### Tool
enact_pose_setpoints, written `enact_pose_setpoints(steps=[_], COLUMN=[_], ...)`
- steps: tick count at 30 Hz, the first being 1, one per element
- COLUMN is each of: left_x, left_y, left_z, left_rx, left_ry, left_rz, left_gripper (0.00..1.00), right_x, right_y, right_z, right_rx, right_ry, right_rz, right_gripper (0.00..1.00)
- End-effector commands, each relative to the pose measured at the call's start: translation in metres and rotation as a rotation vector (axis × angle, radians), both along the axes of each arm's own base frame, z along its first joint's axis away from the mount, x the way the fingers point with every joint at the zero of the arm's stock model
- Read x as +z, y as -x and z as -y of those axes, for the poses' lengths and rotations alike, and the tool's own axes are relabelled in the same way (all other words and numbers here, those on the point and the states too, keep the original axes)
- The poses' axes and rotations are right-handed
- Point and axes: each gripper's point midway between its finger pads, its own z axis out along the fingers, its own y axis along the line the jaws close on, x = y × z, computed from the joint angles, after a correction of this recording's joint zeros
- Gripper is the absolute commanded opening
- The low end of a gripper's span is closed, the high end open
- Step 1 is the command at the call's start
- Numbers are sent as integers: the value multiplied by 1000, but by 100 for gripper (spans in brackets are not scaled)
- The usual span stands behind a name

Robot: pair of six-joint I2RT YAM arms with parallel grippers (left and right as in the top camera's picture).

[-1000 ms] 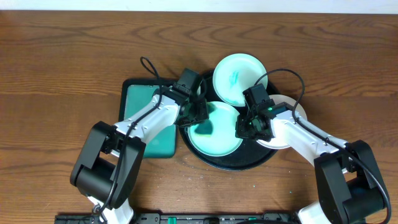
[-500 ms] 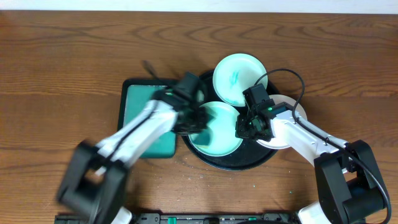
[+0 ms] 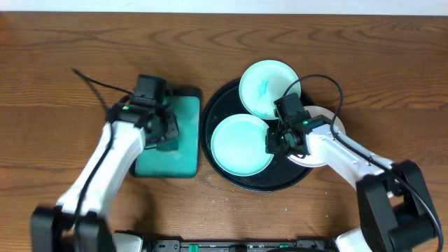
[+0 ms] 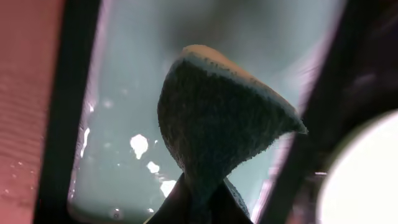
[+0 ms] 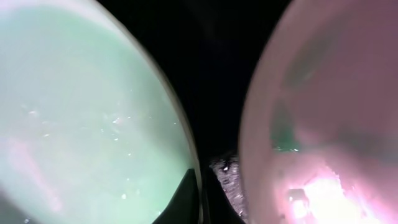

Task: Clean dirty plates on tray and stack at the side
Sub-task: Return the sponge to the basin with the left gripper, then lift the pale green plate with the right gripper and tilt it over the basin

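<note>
The black tray holds three plates. The far plate carries a teal smear. The middle plate looks plain pale mint. My right gripper is shut on its right rim, and the right wrist view shows the fingers pinching that plate at its edge. The third plate lies partly under my right arm and shows again in the right wrist view. My left gripper hangs over the teal tray, shut on a dark sponge.
A rectangular teal tray lies left of the black tray, its wet floor shining in the left wrist view. Wooden table surrounds both trays. Cables trail from each wrist.
My left arm swung left with the sponge, from the middle plate to over the teal tray. The sponge is gone from the middle plate. My right gripper kept its hold.
</note>
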Motion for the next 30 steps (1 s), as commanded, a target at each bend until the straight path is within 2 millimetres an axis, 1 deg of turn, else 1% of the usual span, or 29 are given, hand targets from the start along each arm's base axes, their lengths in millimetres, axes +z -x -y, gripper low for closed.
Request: enact_pose_setpoints(steps=[1, 3, 5, 6, 8, 10, 11, 13, 15, 18, 21, 23, 25, 28, 30], left_x=[-19, -15, -1, 6, 25, 50, 60, 82, 106, 135, 159, 170, 178, 185, 189], left_y=[5, 5, 5, 4, 5, 7, 9, 14, 24, 39, 57, 68, 78, 91, 94], left_z=[-6, -6, -6, -6, -7, -9, -9, -11, -12, -15, -18, -21, -22, -25, -25], left_rx=[-19, -19, -19, -18, -14, -9, -7, -6, -4, -3, -2, -2, -1, -1, 0], left_ry=[-38, -37, -33, -31, -23, -11, -6, 6, 20, 39, 54, 62, 69, 75, 78], left_rz=[-63, -56, -33, -19, 21, 83, 112, 177, 258, 358, 445, 490, 523, 556, 574], left_gripper=[23, 38, 59, 65, 72, 77, 78, 78, 79, 79, 79, 79, 79, 79, 80], right_x=[63, 84, 103, 111, 126, 141, 148, 161, 172, 175, 172, 174, 183, 205, 218], right_y=[-20, -25, -30, -33, -41, -52, -58, -69, -80, -89, -96, -97, -97, -91, -84], right_z=[-11, -6, -5, -6, -10, -18, -24, -43, -69, -108, -136, -149, -158, -169, -176], right_rx=[82, 87, 91, 96, 98, 111, 117, 138, 176, 239, 319, 364, 393, 422, 450], right_ry=[-48, -18, -10, -15, -28, -49, -64, -111, -158, -171, -92, -17, 59, 201, 287], right_rz=[166, 212, 250, 267, 305, 364, 398, 482, 568, 671, 788, 871, 955, 1091, 1161], right_gripper=[1, 1, 1, 1, 1, 1, 1, 1, 1, 1, 1, 1, 1, 1, 1])
